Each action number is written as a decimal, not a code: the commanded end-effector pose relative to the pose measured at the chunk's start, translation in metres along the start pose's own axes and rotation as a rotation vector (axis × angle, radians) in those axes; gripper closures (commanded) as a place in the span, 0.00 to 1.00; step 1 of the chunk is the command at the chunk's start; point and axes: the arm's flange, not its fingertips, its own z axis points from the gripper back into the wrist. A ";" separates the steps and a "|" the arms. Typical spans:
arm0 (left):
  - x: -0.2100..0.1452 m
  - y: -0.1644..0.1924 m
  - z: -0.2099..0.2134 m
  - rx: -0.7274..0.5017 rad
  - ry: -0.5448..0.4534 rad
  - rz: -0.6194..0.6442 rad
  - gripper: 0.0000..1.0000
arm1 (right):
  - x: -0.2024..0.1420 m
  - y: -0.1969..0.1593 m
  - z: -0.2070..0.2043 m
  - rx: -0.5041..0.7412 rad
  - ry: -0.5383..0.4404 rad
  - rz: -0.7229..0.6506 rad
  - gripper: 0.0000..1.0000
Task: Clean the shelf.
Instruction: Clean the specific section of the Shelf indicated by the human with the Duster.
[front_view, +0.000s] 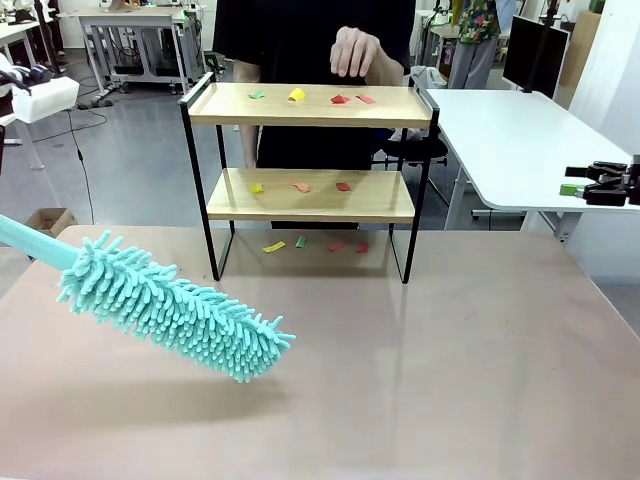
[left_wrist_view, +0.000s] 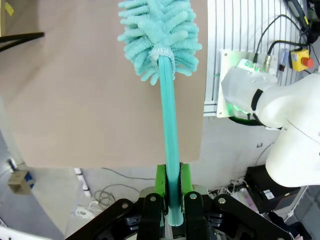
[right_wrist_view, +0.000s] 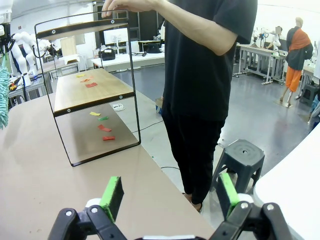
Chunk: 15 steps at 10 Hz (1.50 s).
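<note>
Nearest me, the teal duster (front_view: 170, 305) hung over the table (front_view: 450, 380), handle clamped in the left gripper (left_wrist_view: 172, 182); the right gripper (right_wrist_view: 170, 192) stood wide, empty. Behind it the shelf (front_view: 400, 110) held coloured scraps (front_view: 297, 95), paper perhaps; long, light strokes along each board would suit.

The black, green-padded left gripper (left_wrist_view: 173, 175) clamps a thin teal duster handle (left_wrist_view: 169, 115); the right gripper (right_wrist_view: 170, 196) holds its jaws wide apart.

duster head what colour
The duster is turquoise all over, handle included; it shows best in the front view.
</note>
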 end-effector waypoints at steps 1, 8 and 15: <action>0.000 -0.002 0.002 0.008 -0.012 -0.001 0.86 | 0.003 0.000 -0.001 0.003 -0.001 0.005 0.00; 0.000 -0.002 0.002 0.008 -0.012 -0.001 0.86 | 0.003 0.000 -0.001 0.003 -0.001 0.005 0.00; 0.020 -0.043 0.088 0.025 -0.300 0.065 0.86 | 0.003 0.000 -0.001 0.003 -0.001 0.005 0.00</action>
